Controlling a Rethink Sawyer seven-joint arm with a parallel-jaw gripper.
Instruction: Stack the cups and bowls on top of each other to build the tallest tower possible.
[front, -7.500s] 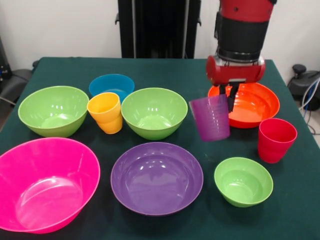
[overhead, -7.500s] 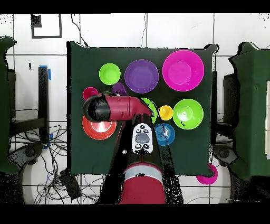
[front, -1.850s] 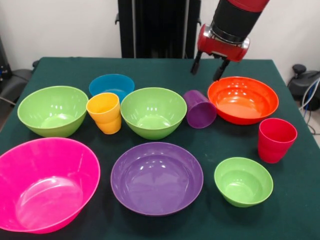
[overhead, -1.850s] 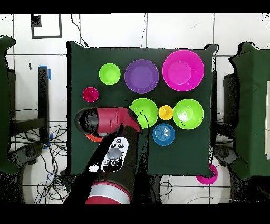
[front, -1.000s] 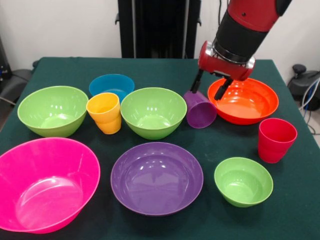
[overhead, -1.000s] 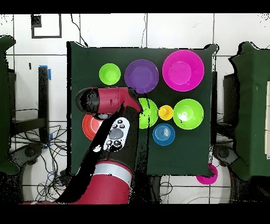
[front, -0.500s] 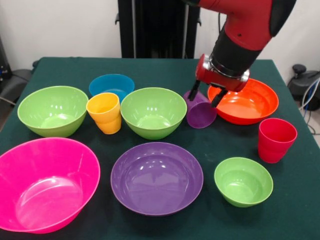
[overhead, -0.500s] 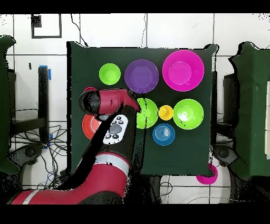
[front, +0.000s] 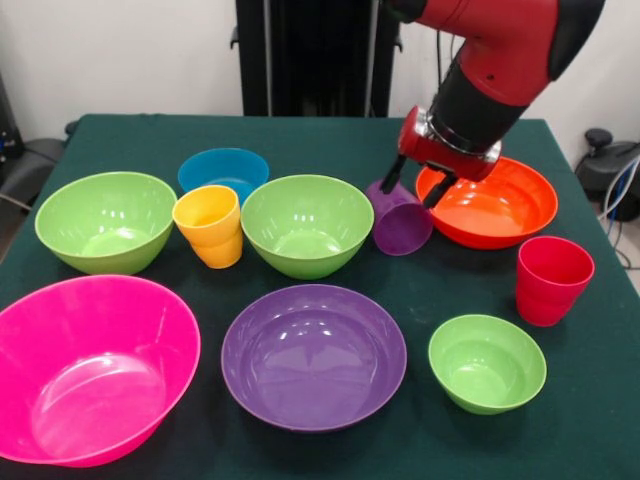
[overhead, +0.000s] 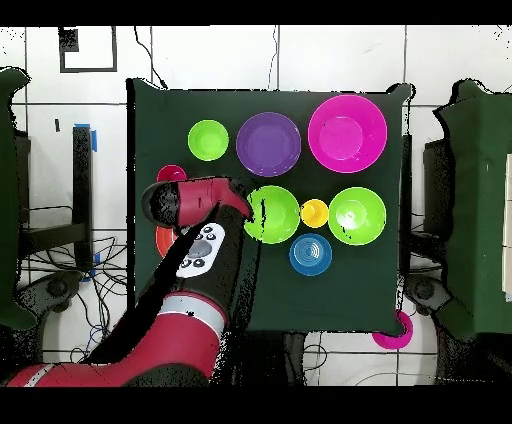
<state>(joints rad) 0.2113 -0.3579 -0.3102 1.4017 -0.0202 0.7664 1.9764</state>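
Observation:
The purple cup (front: 401, 222) lies tilted on its side between the middle lime green bowl (front: 307, 225) and the orange-red bowl (front: 487, 201). My gripper (front: 411, 189) is open just above the cup's far end, with one finger (front: 389, 181) at the cup's left edge and the other over the orange-red bowl's rim. The yellow-orange cup (front: 210, 226) stands left of the middle green bowl. The red cup (front: 552, 280) stands upright at the right. No tower stands. In the overhead view the arm (overhead: 195, 200) hides the gripper and the purple cup.
A blue bowl (front: 224, 170) sits at the back, a green bowl (front: 105, 220) at the left, a hot pink bowl (front: 90, 365) front left, a wide purple bowl (front: 314, 355) front centre, and a small green bowl (front: 487, 362) front right. The robot's black pedestal (front: 318, 55) stands behind the table.
The gripper came down from behind the orange-red bowl and forward to the purple cup's far end, staying open. In the last half second it barely shifted. No cup or bowl has moved.

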